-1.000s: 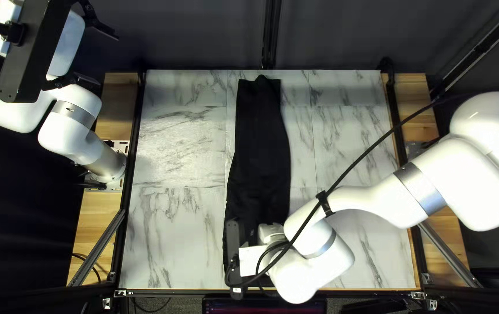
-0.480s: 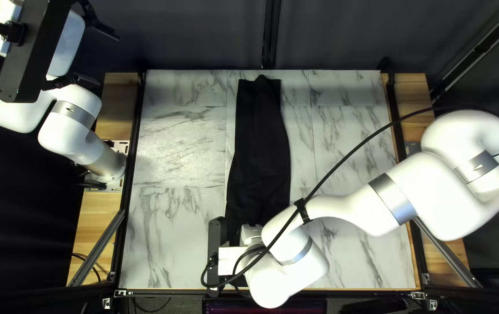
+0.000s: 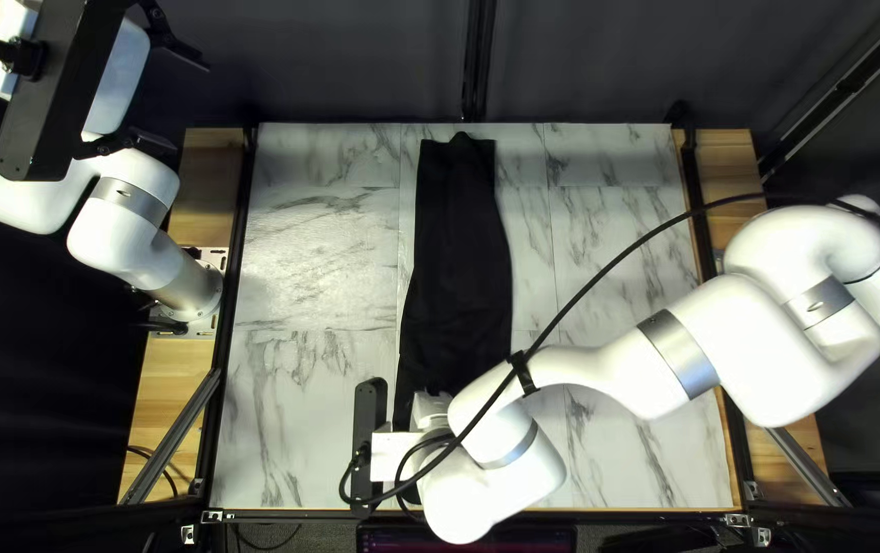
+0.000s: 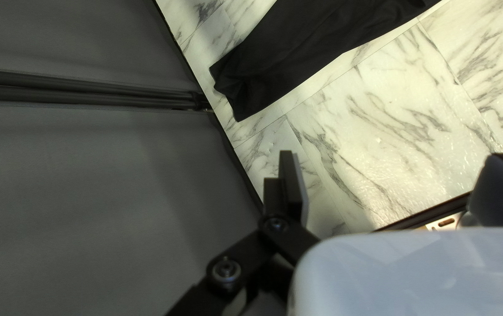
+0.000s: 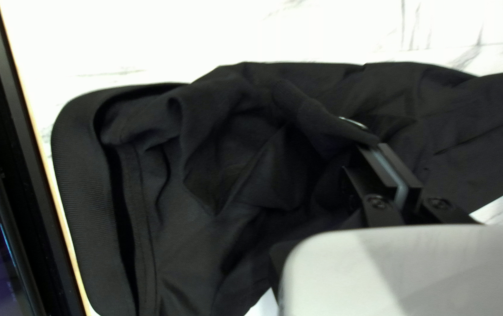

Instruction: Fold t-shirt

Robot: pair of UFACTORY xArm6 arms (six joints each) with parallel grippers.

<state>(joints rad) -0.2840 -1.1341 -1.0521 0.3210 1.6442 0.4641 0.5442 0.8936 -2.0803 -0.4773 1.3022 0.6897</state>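
In the top left view, have the black t-shirt lying lengthwise on the marble-patterned table, running from 12 o'clock down to 6 o'clock. Hold the left gripper at 10 o'clock, raised and well apart from the cloth. Keep the right gripper at 6 o'clock, over the t-shirt's near end, partly covered by my right arm.

In the left wrist view, hold the left gripper with jaws wide apart and nothing between. See the t-shirt's far end on the table at 11 o'clock from the fingertips, and the grey curtain at 9 o'clock.

In the right wrist view, hold the right gripper with jaws together, clamped on a raised fold of the t-shirt. See rumpled cloth around the fingertips, a ribbed band at 9 o'clock and smoother fabric stretching towards 2 o'clock
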